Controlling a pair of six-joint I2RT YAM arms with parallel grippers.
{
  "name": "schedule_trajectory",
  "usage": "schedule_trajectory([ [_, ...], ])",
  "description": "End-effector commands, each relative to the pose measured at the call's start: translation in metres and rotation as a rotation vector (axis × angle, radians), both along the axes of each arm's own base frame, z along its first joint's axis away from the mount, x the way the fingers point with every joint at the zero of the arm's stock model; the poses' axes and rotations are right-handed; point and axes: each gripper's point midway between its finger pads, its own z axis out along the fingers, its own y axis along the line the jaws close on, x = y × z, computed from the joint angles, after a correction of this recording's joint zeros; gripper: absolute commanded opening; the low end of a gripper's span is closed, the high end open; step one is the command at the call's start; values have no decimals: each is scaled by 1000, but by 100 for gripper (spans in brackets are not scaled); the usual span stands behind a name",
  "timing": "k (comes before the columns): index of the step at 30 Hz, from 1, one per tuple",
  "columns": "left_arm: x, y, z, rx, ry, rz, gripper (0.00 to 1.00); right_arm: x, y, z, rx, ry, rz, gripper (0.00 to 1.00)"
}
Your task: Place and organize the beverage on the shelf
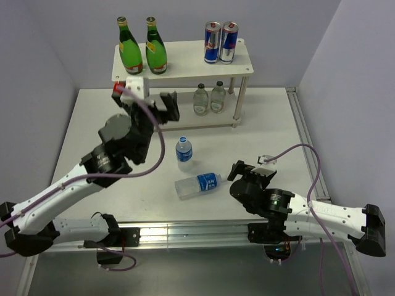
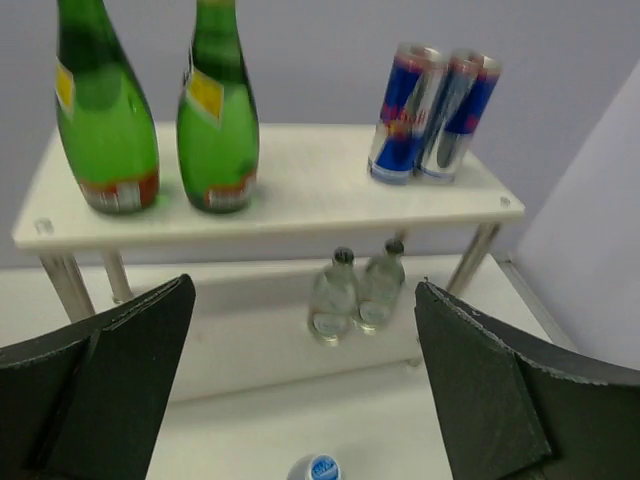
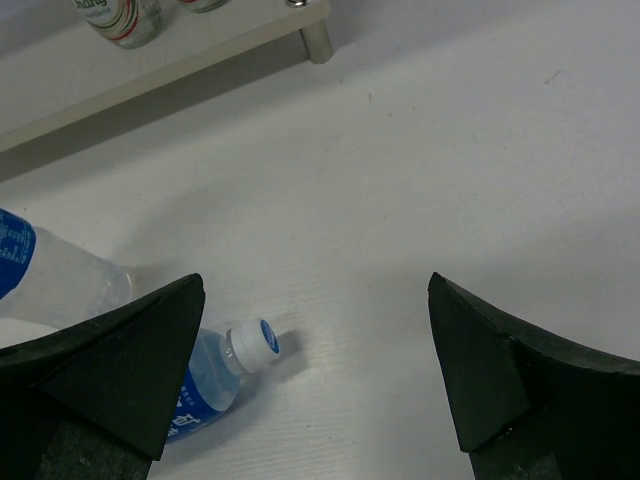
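The cream shelf [image 1: 185, 65] stands at the back of the table. Two green bottles [image 1: 130, 48] [image 1: 155, 48] are on its top board at the left, and two pale clear bottles [image 1: 200, 100] [image 1: 217, 97] on its lower board. A blue-label bottle [image 1: 184, 152] stands upright on the table; a second one [image 1: 199, 184] lies on its side just in front of it. My left gripper [image 1: 166, 106] hovers open before the shelf, above the upright bottle, whose cap [image 2: 317, 468] shows below the jaws. My right gripper [image 1: 237, 172] is open and empty beside the lying bottle's cap [image 3: 255, 345].
Two blue-and-silver cans [image 1: 220, 43] stand on the right of the top board. Grey walls close in the table at the back and both sides. A shelf leg [image 3: 318, 40] shows ahead of the right gripper. The table's rail runs along the near edge [image 1: 185, 231].
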Motion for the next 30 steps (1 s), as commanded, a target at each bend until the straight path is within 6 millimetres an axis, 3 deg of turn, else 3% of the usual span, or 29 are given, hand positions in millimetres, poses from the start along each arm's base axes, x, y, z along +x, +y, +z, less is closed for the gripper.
schedule_trajectory([
  [1, -9, -15, -115, -40, 211, -45, 99, 2, 2, 7, 22, -25, -12, 100],
  [2, -14, -11, -126, -67, 220, -50, 98, 3, 3, 7, 16, -23, -9, 100],
  [3, -15, -11, -163, -63, 270, -43, 98, 3, 3, 6, 15, -22, -9, 100],
  [5, -18, -14, -186, -90, 298, -56, 98, 3, 4, 6, 12, -21, -9, 100],
  [6, -20, -14, -213, -76, 329, -59, 98, 3, 4, 5, 8, -19, -8, 100],
  [7, -21, -16, -225, -71, 342, -70, 98, 3, 5, 6, 11, -20, -8, 100],
  [8, -20, -21, -224, -107, 321, -88, 98, 3, 6, 6, 9, -18, -5, 100],
  [10, -21, -25, -248, -91, 339, -103, 98, 3, 6, 5, 6, -15, -6, 100],
  [19, -13, -46, -281, -79, 330, -139, 98, 3, 6, 4, 3, -16, -5, 100],
  [23, -8, -58, -305, -55, 356, -141, 97, 3, 6, 4, 2, -15, -5, 100],
  [30, 0, -66, -321, -43, 357, -124, 97, 3, 6, 5, 5, -16, -3, 100],
])
